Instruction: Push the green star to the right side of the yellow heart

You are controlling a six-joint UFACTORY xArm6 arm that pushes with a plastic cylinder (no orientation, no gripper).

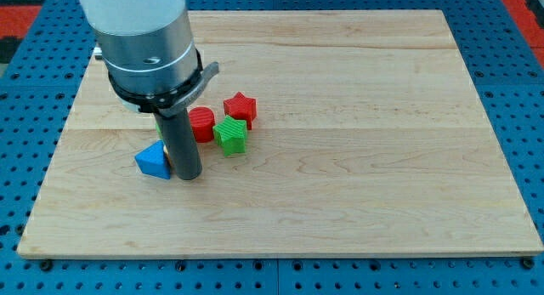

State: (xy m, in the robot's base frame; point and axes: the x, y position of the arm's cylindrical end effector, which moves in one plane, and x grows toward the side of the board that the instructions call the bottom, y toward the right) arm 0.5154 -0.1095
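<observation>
A green star (230,134) lies on the wooden board (357,116), left of the middle. A red star (240,106) sits just above it and a red round block (201,123) touches its left side. My tip (187,175) rests on the board below and left of the green star, right beside a blue triangle (154,161) on its left. The yellow heart is mostly hidden behind my tip; the arm's body hides part of the board's upper left.
The arm's wide grey body (144,40) covers the board's upper left corner. The board lies on a blue pegboard table (510,23).
</observation>
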